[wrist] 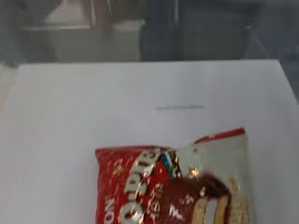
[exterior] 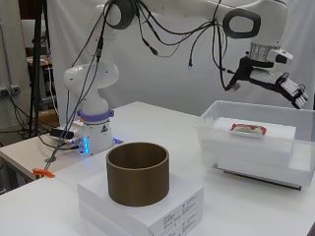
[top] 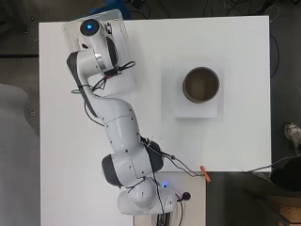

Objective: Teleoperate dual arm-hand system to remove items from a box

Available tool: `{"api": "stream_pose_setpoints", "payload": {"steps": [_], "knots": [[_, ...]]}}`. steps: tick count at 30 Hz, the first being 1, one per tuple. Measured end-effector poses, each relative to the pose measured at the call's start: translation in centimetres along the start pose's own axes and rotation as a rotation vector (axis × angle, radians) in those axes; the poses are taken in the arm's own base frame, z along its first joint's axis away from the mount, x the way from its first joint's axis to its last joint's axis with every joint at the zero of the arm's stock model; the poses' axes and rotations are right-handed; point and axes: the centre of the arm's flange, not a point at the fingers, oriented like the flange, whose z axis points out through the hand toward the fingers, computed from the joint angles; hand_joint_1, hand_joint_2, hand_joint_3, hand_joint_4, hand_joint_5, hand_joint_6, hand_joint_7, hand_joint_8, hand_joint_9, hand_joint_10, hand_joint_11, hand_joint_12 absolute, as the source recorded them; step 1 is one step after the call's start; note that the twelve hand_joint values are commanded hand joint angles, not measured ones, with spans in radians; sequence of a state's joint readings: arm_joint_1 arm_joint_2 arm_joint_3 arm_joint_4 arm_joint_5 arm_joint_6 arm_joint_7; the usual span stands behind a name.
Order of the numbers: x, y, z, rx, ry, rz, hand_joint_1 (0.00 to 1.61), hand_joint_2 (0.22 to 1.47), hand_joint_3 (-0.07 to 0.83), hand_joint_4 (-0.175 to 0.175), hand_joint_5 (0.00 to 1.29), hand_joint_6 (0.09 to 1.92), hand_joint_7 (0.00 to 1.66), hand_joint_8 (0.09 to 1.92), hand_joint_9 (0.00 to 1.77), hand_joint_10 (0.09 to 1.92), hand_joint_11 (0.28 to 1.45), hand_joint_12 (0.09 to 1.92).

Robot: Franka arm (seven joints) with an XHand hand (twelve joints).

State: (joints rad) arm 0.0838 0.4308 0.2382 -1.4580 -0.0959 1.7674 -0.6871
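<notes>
A clear plastic box (exterior: 256, 147) stands at the table's far left corner in the overhead view (top: 124, 80), with a white block inside it. On that block lies a red snack packet (exterior: 248, 130), flat, which also fills the near part of the wrist view (wrist: 173, 186). My hand (exterior: 290, 89) hangs above the box's far side, well above the packet and not touching it. Its fingers (exterior: 297, 94) are stretched out and hold nothing. In the overhead view the arm covers the hand and the packet.
A brown open cylinder (top: 201, 84) stands on a stack of white flat boxes (exterior: 162, 209) right of the table's middle. The arm's base (exterior: 93, 130) and its cables sit at the near edge, with an orange clip (top: 205, 173) by the table's edge.
</notes>
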Motion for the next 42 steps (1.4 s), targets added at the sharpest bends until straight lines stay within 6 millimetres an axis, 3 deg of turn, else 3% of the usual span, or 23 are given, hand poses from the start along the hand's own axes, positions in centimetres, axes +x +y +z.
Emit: {"api": "stream_pose_setpoints", "payload": {"steps": [2,3,6,11,14,16,17,18,19,20,21,22,24,29,32,35,36,37,38,39,40,41,42], "knots": [[-0.5,0.4,-1.0,-0.026,0.01,-0.011,0.14,1.02,-0.006,0.006,0.46,0.09,0.63,0.09,0.67,0.09,0.62,0.09],[-1.1,0.0,-0.3,-0.02,-0.005,-0.021,0.14,1.0,-0.013,-0.002,0.44,0.09,0.61,0.09,0.66,0.09,0.61,0.09],[-3.5,-2.1,3.5,0.047,-0.062,-0.057,0.14,0.95,-0.023,-0.02,0.39,0.09,0.56,0.09,0.62,0.09,0.59,0.09],[-8.4,-5.8,10.8,0.187,-0.157,-0.108,0.2,0.93,-0.019,-0.016,0.37,0.09,0.52,0.09,0.59,0.09,0.58,0.09],[-8.7,-5.7,10.9,0.174,-0.16,-0.13,0.29,0.92,-0.015,0.014,0.39,0.09,0.49,0.09,0.56,0.09,0.57,0.09],[-8.1,-5.0,9.6,0.12,-0.158,-0.146,0.51,0.96,-0.003,0.033,0.46,0.09,0.56,0.09,0.65,0.09,0.63,0.09],[-7.7,-4.6,8.5,0.091,-0.155,-0.15,0.76,1.05,0.009,0.04,0.6,0.45,0.67,0.49,0.77,0.54,0.69,0.45],[-7.4,-4.3,7.5,0.075,-0.148,-0.149,0.96,1.11,0.014,0.09,0.68,1.05,0.8,1.09,0.97,1.12,0.82,1.02],[-7.2,-4.1,6.7,0.064,-0.134,-0.146,0.94,1.19,0.047,0.105,0.65,1.38,0.85,1.49,1.07,1.5,0.9,1.43],[-7.2,-3.8,6.2,0.062,-0.11,-0.146,0.73,1.08,0.039,0.071,0.53,1.06,0.71,1.19,0.89,1.23,0.75,1.18],[-7.1,-3.8,6.0,0.069,-0.088,-0.149,0.49,0.97,0.024,0.033,0.42,0.65,0.58,0.75,0.7,0.81,0.63,0.76],[-6.9,-4.2,6.3,0.088,-0.072,-0.153,0.31,0.93,0.016,0.014,0.39,0.36,0.54,0.43,0.62,0.47,0.59,0.44],[-6.4,-5.0,6.7,0.112,-0.072,-0.137,0.17,0.92,0.007,0.01,0.43,0.1,0.58,0.11,0.63,0.14,0.61,0.12],[-6.7,-4.7,6.3,-0.013,-0.187,-0.061,0.17,0.94,0.003,0.031,0.47,0.09,0.61,0.09,0.66,0.09,0.64,0.09],[-6.9,-4.4,6.9,-0.023,-0.216,-0.071,0.21,0.92,-0.003,0.013,0.31,0.09,0.4,0.09,0.5,0.09,0.58,0.09],[-6.6,-4.3,9.0,0.068,-0.216,-0.065,0.23,0.92,-0.002,0.009,0.25,0.09,0.34,0.09,0.45,0.09,0.56,0.09],[-6.6,-4.2,9.5,0.085,-0.22,-0.071,0.24,0.93,-0.001,0.014,0.27,0.09,0.35,0.09,0.45,0.09,0.55,0.09],[-6.6,-4.2,9.6,0.09,-0.227,-0.084,0.4,0.98,0.002,0.052,0.43,0.09,0.5,0.09,0.62,0.09,0.64,0.09],[-6.6,-4.3,9.5,0.091,-0.231,-0.088,0.68,1.08,0.003,0.055,0.57,0.56,0.61,0.5,0.79,0.1,0.74,0.09],[-6.6,-4.2,9.4,0.097,-0.236,-0.084,0.96,1.16,-0.006,-0.028,0.62,1.03,0.63,0.89,0.83,0.57,0.73,0.48],[-6.6,-3.9,9.4,0.113,-0.24,-0.072,1.06,1.19,-0.015,0.032,0.66,1.43,0.71,1.33,0.92,1.13,0.79,1.03],[-6.7,-3.5,9.5,0.141,-0.243,-0.059,1.03,1.2,-0.009,0.094,0.7,1.48,0.8,1.62,1.04,1.51,0.86,1.44],[-6.8,-3.1,9.8,0.173,-0.242,-0.054,1.04,1.2,-0.009,0.133,0.73,1.61,0.88,1.78,1.13,1.72,0.91,1.68]]}}
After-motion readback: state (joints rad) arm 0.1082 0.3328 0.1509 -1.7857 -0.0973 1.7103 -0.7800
